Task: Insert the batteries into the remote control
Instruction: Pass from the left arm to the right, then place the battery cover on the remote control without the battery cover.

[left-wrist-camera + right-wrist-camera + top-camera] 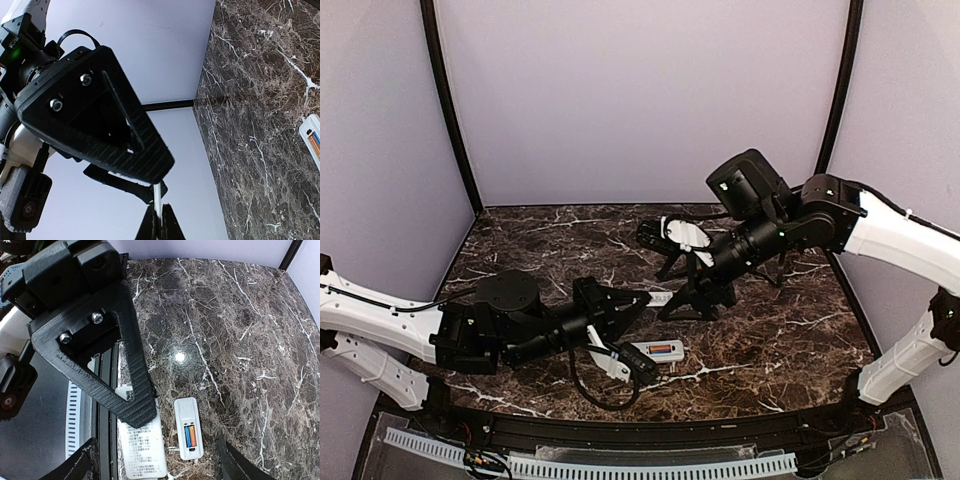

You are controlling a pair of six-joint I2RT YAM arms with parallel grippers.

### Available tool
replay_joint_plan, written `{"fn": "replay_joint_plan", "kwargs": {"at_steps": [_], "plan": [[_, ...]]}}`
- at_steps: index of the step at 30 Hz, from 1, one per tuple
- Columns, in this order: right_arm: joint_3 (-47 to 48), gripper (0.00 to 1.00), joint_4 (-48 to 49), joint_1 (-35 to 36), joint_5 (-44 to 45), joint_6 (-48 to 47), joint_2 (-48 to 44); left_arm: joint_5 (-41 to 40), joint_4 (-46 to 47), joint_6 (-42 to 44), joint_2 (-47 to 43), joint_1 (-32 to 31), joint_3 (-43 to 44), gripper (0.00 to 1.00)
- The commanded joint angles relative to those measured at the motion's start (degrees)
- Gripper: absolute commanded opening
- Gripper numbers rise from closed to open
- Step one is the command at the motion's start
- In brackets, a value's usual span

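Quick count: one remote control (187, 410), two batteries (190, 436), one flat white piece (157, 197), two arms.

The remote control lies flat on the marble table (800, 330) with its bay facing up. Both batteries sit in the bay side by side at one end of the remote. From the right wrist cam one looks blue and the other orange. Nothing is touching the remote.

The left gripper (159, 216) is clamped tight on the flat white piece, which shows edge-on between its fingertips in its own wrist cam. In the top view that pinch is just past the remote on the back-wall side, close but apart from it.

The right gripper (672, 292) is at the same spot past the remote, jaws spread wide and gripping nothing. Its fingertips stand on either side of the white piece, and I can't tell if either one actually touches it.

The right wrist cam also shows one white slab (142, 450) with fine print. It's right beside the remote and partly tucked behind the gripper's finger. That's the same piece the left one is holding.
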Motion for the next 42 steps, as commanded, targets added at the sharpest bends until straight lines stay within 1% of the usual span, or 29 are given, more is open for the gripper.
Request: {"fn": "replay_joint_plan", "kwargs": {"at_steps": [1, 2, 4, 8, 10, 15, 22, 27, 29, 30, 31, 32, 33, 34, 35, 36, 37, 38, 39, 40, 41, 42], "plan": [[-1.6, 0.74, 2.0, 0.5, -0.4, -3.2, -1.0, 0.1, 1.5, -0.2, -0.1, -0.4, -0.4, 0.0], [-1.5, 0.73, 1.7, 0.4, -1.0, -3.4, -0.6, 0.2, 1.6, -0.2, 0.0, -0.4, -0.3, 0.0], [-1.6, 0.67, 1.3, 0.5, -1.7, -3.6, -0.3, 0.2, 1.8, -0.2, 0.3, -0.4, -0.2, 0.0], [-2.1, 0.46, 1.5, 0.5, -2.0, -3.7, -0.7, 0.3, 2.0, -0.2, 0.6, -0.4, -0.1, 0.0], [-2.2, 0.38, 2.0, 0.4, -2.3, -3.7, -1.2, 0.4, 1.9, -0.3, 0.6, -0.5, -0.2, 0.0], [-2.1, 0.3, 0.8, 0.5, -2.4, -4.0, -0.7, 0.6, 2.5, -0.5, 0.8, -0.5, 0.0, 0.0], [-2.3, 0.14, -0.1, 0.4, -2.4, -4.7, -1.0, 0.3, 2.7, -1.1, 0.8, -0.5, -0.2, 0.0], [-2.6, 0.09, -0.6, 0.5, -1.0, -5.4, -1.9, -0.2, 2.9, -1.9, 1.2, -0.5, -0.4, 0.0], [-2.9, 0.08, -0.6, 0.5, 0.4, -5.9, -2.3, -1.0, 3.3, -2.5, 1.6, -0.5, -0.6, 0.18], [-3.1, 0.07, -0.6, 0.5, 1.0, -6.2, -2.7, -2.0, 3.6, -2.9, 2.1, -0.5, -0.7, 0.35], [-3.3, 0.07, -0.5, 0.4, 1.5, -6.4, -2.9, -2.4, 3.7, -3.2, 2.2, -0.5, -0.8, 0.42], [-3.5, 0.06, -0.5, 0.4, 1.9, -6.5, -3.2, -3.1, 3.8, -3.6, 2.5, -0.5, -0.9, 0.53], [-3.7, 0.06, -0.4, 0.2, 2.4, -6.6, -3.4, -3.4, 3.7, -4.6, 2.6, -0.5, -1.0, 0.57], [-3.8, 0.06, -0.5, 0.1, 2.7, -6.7, -3.6, -3.7, 3.4, -5.4, 2.6, -0.5, -1.0, 0.64], [-3.9, 0.06, -0.7, -0.1, 3.1, -6.7, -3.8, -3.8, 2.2, -7.6, 2.4, -0.5, -0.9, 0.67], [-4.1, 0.06, -0.8, -0.5, 3.7, -6.7, -4.0, -3.6, 0.5, -9.1, 2.0, -0.5, -0.7, 0.73], [-4.3, 0.06, -0.9, -0.8, 4.4, -6.7, -4.0, -3.4, -0.4, -13.6, 1.8, -0.5, -0.2, 0.76], [-4.5, 0.06, -1.0, -1.3, 5.3, -6.7, -4.2, -2.5, -1.6, -16.4, 1.0, -0.5, 0.1, 0.81], [-4.8, 0.06, -1.2, -1.8, 6.3, -6.9, -4.2, -1.7, -5.6, -24.5, 0.5, -0.1, 1.2, 0.84], [-5.1, 0.06, -1.4, -2.4, 7.3, -7.1, -4.1, 1.6, -11.8, -29.7, -0.8, 0.5, 2.0, 0.85], [-5.4, 0.06, -1.5, -3.3, 8.1, -7.4, -4.0, 3.9, -14.7, -40.2, -1.9, 2.0, 3.7, 0.86], [-5.8, 0.05, -1.5, -4.2, 8.8, -7.8, -3.7, 9.4, -18.8, -46.3, -2.5, 3.3, 4.3, 0.86]]}}
